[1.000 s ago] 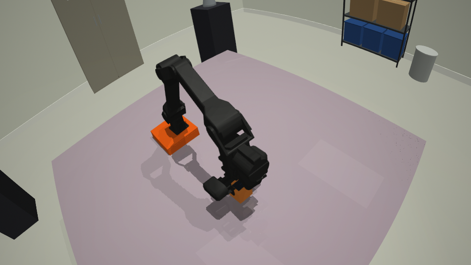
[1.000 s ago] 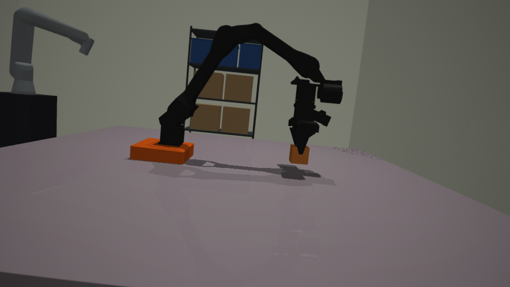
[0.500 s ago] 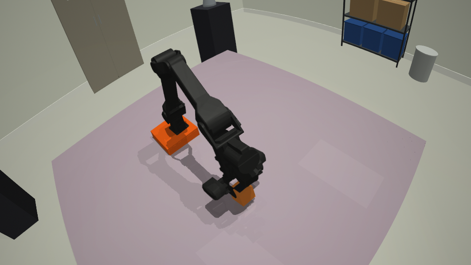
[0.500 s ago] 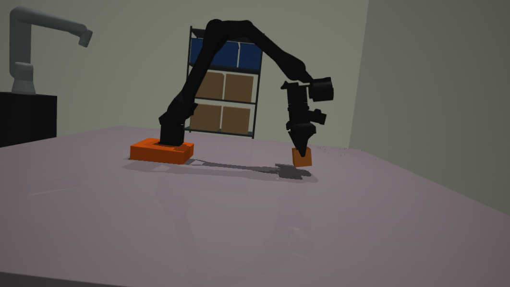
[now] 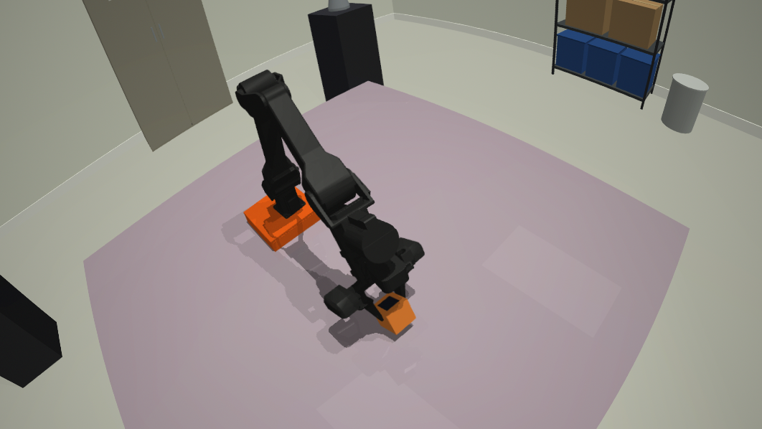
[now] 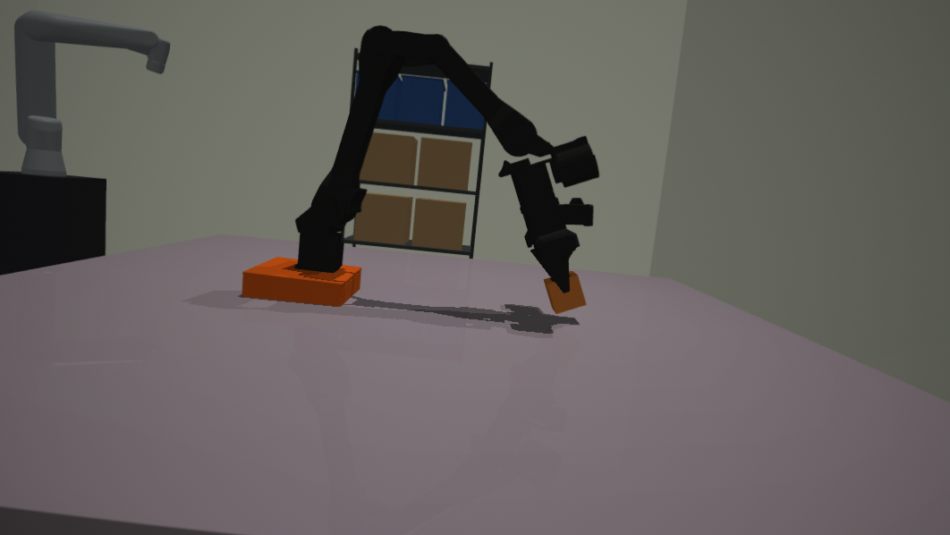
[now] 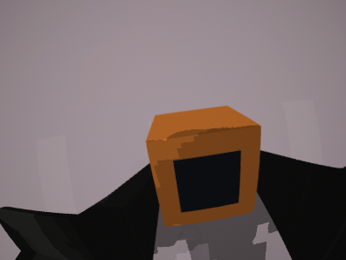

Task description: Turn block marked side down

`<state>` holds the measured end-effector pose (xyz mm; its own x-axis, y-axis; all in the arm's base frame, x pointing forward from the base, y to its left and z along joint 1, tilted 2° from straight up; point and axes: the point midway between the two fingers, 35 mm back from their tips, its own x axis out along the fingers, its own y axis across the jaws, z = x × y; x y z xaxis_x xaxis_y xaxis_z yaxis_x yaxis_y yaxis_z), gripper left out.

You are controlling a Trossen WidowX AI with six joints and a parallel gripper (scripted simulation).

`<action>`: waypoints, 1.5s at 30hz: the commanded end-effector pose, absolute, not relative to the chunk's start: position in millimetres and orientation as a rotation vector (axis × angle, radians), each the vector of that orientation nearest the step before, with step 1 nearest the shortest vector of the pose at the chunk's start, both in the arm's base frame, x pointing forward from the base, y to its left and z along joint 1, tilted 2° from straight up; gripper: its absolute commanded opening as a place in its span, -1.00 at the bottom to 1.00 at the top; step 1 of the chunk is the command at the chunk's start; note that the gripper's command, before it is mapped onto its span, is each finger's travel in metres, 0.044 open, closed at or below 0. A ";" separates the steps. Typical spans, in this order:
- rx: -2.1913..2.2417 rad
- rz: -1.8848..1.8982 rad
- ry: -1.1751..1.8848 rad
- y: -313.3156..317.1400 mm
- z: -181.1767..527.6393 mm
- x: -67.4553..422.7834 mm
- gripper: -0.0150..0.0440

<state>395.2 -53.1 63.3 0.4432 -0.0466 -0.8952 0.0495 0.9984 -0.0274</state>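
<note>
The orange block [image 5: 400, 318] [image 6: 562, 300] [image 7: 205, 119] is held tilted a little above the pinkish table [image 5: 448, 202] [image 6: 266, 411] [image 7: 131, 57]. Its marked side, with a dark square [image 5: 388, 303] [image 7: 208, 181], faces up and back toward the arm, and faces the wrist camera. My gripper [image 5: 392, 307] [image 6: 565, 289] [image 7: 202, 163] is shut on the block, with one finger on each side of it. In the exterior view the gripper leans, its fingertips pointing down and outward from the base. The block's underside is hidden.
The arm's orange base [image 5: 259, 227] [image 6: 292, 289] stands on the table behind the gripper. A shelf rack [image 5: 597, 87] [image 6: 476, 219], a grey bin [image 5: 684, 106] and black pedestals [image 5: 349, 53] [image 5: 26, 341] stand off the table. A grey arm [image 6: 36, 86] stands at the left in the exterior view.
</note>
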 end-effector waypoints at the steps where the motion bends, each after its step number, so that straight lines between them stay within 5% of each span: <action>1: -0.004 -0.053 1.046 -52.6 66.6 393.7 -0.49; 45: -0.019 -0.048 0.479 -53.2 35.3 390.8 -0.49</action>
<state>393.8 -54.2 34.7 0.8716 -0.0547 -0.4872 0.0426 0.9985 -0.0358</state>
